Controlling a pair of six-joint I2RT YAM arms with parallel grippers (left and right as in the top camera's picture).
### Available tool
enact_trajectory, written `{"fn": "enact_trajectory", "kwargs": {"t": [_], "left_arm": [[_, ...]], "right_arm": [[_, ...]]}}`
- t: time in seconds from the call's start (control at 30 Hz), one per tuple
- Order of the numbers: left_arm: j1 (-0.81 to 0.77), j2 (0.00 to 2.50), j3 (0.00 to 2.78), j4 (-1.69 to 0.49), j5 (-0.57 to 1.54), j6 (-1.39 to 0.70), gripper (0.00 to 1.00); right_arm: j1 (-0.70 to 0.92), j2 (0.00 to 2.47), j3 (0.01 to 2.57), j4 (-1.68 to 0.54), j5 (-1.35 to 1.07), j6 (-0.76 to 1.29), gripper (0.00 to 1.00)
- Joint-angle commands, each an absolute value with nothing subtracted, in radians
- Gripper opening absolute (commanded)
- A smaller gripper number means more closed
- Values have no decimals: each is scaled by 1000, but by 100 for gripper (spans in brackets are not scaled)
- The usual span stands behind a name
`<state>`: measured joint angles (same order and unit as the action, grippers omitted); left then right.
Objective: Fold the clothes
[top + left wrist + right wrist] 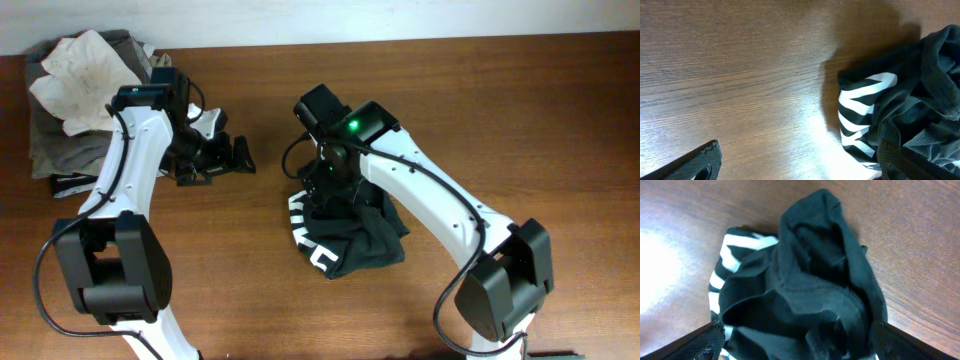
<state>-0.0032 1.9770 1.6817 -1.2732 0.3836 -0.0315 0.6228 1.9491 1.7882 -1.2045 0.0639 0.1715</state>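
A black garment with white stripes lies crumpled at the table's middle. In the right wrist view the garment bunches up between my right gripper's fingers. My right gripper is open, its fingers wide on either side of the cloth and low over it; in the overhead view it sits over the garment's upper part. My left gripper is open and empty over bare wood to the left of the garment. In the left wrist view the gripper faces the garment's striped edge.
A pile of grey and cream clothes lies at the table's far left corner, behind my left arm. Bare brown wood stretches to the right, and the table's far edge meets a white wall.
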Motion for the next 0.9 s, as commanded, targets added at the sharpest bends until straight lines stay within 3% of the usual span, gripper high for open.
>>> {"fn": "enact_trajectory", "kwargs": {"t": [0.0, 0.07, 0.3, 0.47, 0.57, 0.87], "left_arm": [[-4, 1986, 1676, -1266, 377, -41, 99], [-4, 1986, 1676, -1261, 377, -41, 99], [-4, 1986, 1676, -1256, 377, -37, 99], [-4, 1986, 1676, -1253, 377, -37, 99], [-4, 1986, 1676, -1252, 377, -37, 99], [-8, 1986, 1676, -1248, 376, -37, 99]], "right_arm": [[622, 2010, 1798, -1195, 45, 200, 93], [622, 2038, 1798, -1187, 35, 200, 87], [621, 2075, 1798, -1118, 38, 219, 47], [619, 2083, 1798, -1105, 39, 219, 29], [611, 2085, 1798, -1095, 66, 225, 4], [439, 2082, 2006, -1195, 57, 197, 4]]}}
